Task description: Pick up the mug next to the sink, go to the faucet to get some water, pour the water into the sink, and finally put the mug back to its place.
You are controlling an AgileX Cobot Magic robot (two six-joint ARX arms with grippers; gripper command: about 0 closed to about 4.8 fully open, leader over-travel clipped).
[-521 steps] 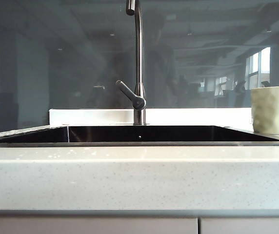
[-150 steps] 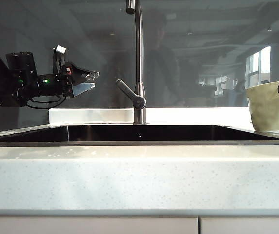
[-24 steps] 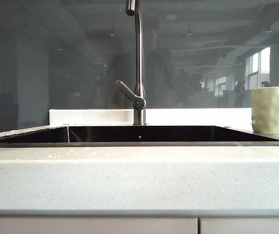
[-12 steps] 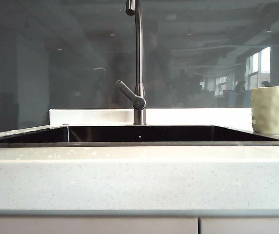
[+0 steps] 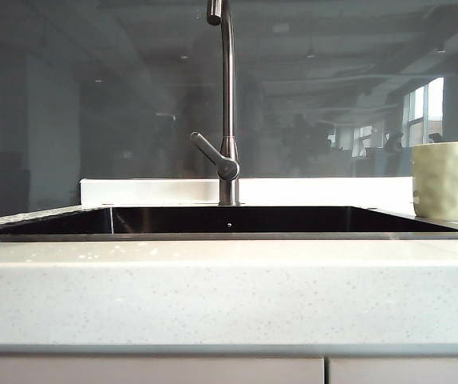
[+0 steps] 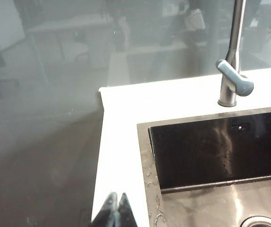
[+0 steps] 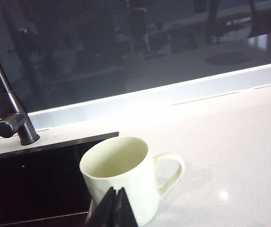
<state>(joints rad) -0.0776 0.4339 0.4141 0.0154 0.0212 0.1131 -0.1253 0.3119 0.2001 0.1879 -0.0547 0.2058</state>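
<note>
The mug [image 5: 448,181] stands upright on the counter just right of the sink [image 5: 229,235]. In the right wrist view the mug [image 7: 126,179] looks empty, with its handle turned away from the sink [image 7: 31,184]. My right gripper [image 7: 115,193] hovers shut just in front of the mug, holding nothing. My left gripper [image 6: 117,201] is shut over the counter strip beside the sink's [image 6: 211,146] far left corner. The faucet [image 5: 227,104] rises behind the basin and no stream runs from it. A few drops of water [image 6: 150,174] lie on the sink rim. Neither gripper shows in the exterior view.
A dark glass backsplash [image 5: 93,96] stands behind the pale speckled counter [image 5: 213,296]. The faucet's lever [image 6: 237,81] points out to the left. A drain [image 6: 263,221] shows on the sink floor. Bare counter [image 7: 239,151] stretches beyond the mug.
Six seconds ago the left arm was in the exterior view and the mug was tilted with a gripper at it. Now both arms are out of that view and the mug stands upright.
</note>
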